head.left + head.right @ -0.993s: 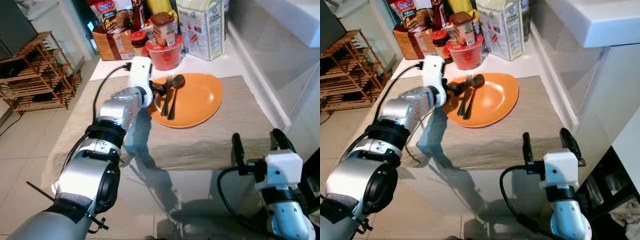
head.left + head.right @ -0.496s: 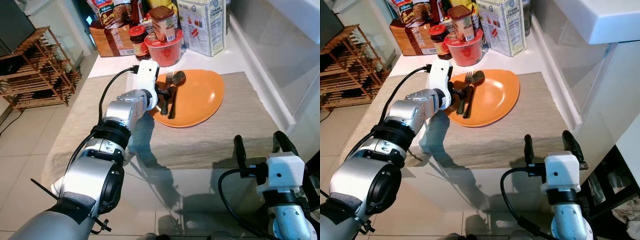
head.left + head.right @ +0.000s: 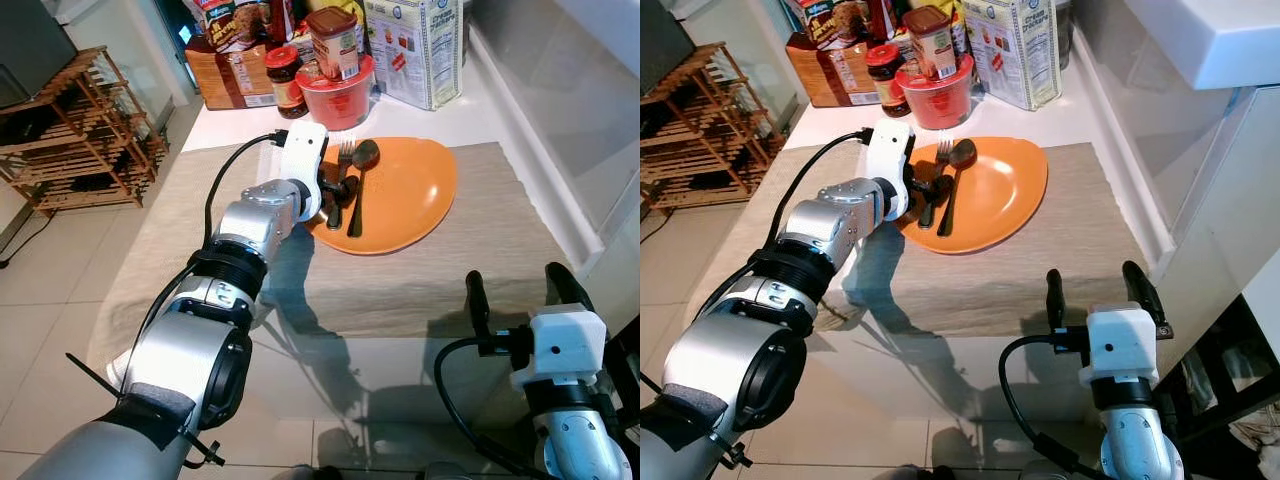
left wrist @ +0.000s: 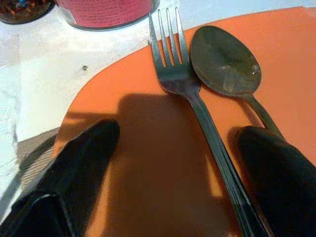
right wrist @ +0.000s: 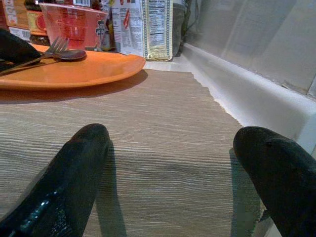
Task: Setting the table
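the fork (image 4: pixel 192 94) lies beside the spoon (image 4: pixel 228 68) on the orange plate (image 3: pixel 410 190), thin, stiff, slick metal, best pinched across its handle. the left gripper (image 4: pixel 190 163) straddles that handle, jaws wide, holding nothing. the right gripper (image 3: pixel 520 295) hovers open at the counter (image 3: pixel 450 270) edge.

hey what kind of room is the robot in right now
Most likely a home kitchen or dining corner: an orange plate with a fork and spoon on a woven placemat, groceries behind.

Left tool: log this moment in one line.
left tool open, straddling fork | spoon beside, on orange plate | right tool open, idle
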Robot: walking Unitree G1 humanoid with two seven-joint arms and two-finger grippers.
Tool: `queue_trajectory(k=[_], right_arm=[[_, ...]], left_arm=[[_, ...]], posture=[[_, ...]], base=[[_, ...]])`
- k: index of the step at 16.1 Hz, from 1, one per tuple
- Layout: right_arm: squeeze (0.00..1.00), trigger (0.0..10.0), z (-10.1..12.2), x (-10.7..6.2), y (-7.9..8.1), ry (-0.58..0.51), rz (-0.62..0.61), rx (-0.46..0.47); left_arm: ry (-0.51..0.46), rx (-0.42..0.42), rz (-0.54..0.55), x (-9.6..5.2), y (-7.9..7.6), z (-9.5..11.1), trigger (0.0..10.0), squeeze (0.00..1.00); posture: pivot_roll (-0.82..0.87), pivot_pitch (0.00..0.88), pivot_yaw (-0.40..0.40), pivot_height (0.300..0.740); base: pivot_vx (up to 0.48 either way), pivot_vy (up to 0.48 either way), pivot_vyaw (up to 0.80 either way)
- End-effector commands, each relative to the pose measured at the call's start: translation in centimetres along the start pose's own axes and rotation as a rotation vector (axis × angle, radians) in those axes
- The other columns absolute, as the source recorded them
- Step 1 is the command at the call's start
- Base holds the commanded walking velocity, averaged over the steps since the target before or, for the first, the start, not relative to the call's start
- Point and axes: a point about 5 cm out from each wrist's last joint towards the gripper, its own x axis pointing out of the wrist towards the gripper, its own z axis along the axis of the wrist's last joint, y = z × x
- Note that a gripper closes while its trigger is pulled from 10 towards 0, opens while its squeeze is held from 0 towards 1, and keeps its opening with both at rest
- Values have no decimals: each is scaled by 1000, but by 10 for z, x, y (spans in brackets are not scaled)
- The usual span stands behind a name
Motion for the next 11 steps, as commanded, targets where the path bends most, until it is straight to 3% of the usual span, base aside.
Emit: queue_trajectory(k=[1, 5, 11], right_arm=[[0, 10000, 4, 1, 4, -7, 13, 9], [0, 10000, 4, 3, 6, -9, 20, 10], [0, 10000, 3, 3, 8, -6, 20, 14]], left_arm=[[6, 33, 10, 0, 3, 2, 10000, 0], [54, -43, -6, 1, 2, -4, 10000, 0], [23, -57, 13, 3, 2, 5, 10000, 0]], posture=[[-294, 68, 227, 736], [-292, 67, 227, 736], [-294, 67, 233, 736]], base=[[0, 0, 0], [0, 0, 0], [0, 0, 0]])
